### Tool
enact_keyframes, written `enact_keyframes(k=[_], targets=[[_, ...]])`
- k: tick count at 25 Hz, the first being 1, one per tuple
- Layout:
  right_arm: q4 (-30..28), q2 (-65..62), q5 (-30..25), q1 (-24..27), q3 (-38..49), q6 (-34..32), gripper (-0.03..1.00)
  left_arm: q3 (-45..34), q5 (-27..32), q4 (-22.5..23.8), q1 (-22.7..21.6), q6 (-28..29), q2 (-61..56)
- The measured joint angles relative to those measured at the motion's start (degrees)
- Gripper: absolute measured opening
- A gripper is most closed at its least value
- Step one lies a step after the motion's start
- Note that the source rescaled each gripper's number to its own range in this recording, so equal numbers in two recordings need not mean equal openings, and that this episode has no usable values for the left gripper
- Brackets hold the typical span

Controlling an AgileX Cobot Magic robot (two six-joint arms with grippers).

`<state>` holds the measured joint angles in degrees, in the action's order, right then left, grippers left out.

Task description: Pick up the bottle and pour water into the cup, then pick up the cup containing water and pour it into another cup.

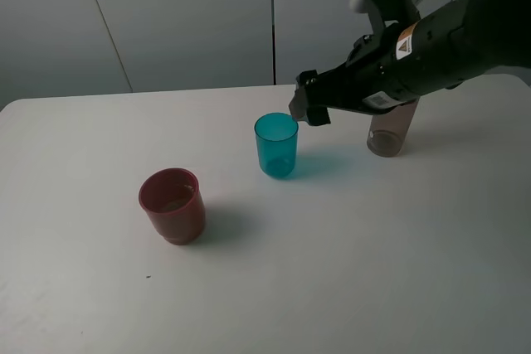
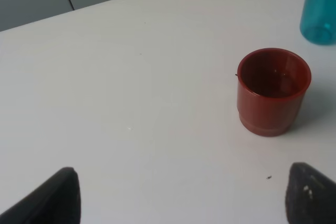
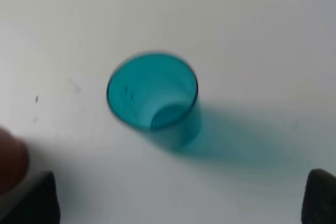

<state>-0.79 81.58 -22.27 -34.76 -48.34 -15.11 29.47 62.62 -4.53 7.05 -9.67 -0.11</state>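
The teal-blue cup (image 1: 276, 144) stands upright mid-table; it also shows in the right wrist view (image 3: 152, 98) and the left wrist view (image 2: 320, 11). My right gripper (image 1: 309, 105) is open and empty, just right of and above the cup's rim, with its fingertips (image 3: 31, 200) spread wide on the near side of the cup. The bottle (image 1: 390, 132) stands behind the right arm, which hides all but its lower part. The red cup (image 1: 172, 205) stands upright at the front left. My left gripper (image 2: 184, 198) is open and empty, short of the red cup (image 2: 273, 92).
The white table (image 1: 348, 271) ends at a grey wall (image 1: 182, 14) behind. A blurred reddish-brown shape (image 3: 9, 161) sits at the edge of the right wrist view; I cannot tell what it is.
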Motion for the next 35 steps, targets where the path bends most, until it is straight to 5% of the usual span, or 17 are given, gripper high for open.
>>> enact_keyframes(k=[4,9,13,22,27,35], targets=[[3.54,-7.83,-14.73,4.63,1.2,1.24,0.99,0.0,0.0,0.0,0.0,0.0,0.0],[7.7,-19.59,-22.03,15.82,4.37,3.95,0.99,0.0,0.0,0.0,0.0,0.0,0.0],[7.34,-30.21,-27.61,19.94,4.6,3.82,1.0,0.0,0.0,0.0,0.0,0.0,0.0],[-1.44,-55.44,-35.15,21.03,4.6,1.01,1.0,0.0,0.0,0.0,0.0,0.0,0.0],[-1.64,-67.55,-41.83,21.03,5.01,5.98,1.0,0.0,0.0,0.0,0.0,0.0,0.0],[0.79,-81.35,-44.25,21.03,10.42,7.3,1.0,0.0,0.0,0.0,0.0,0.0,0.0]])
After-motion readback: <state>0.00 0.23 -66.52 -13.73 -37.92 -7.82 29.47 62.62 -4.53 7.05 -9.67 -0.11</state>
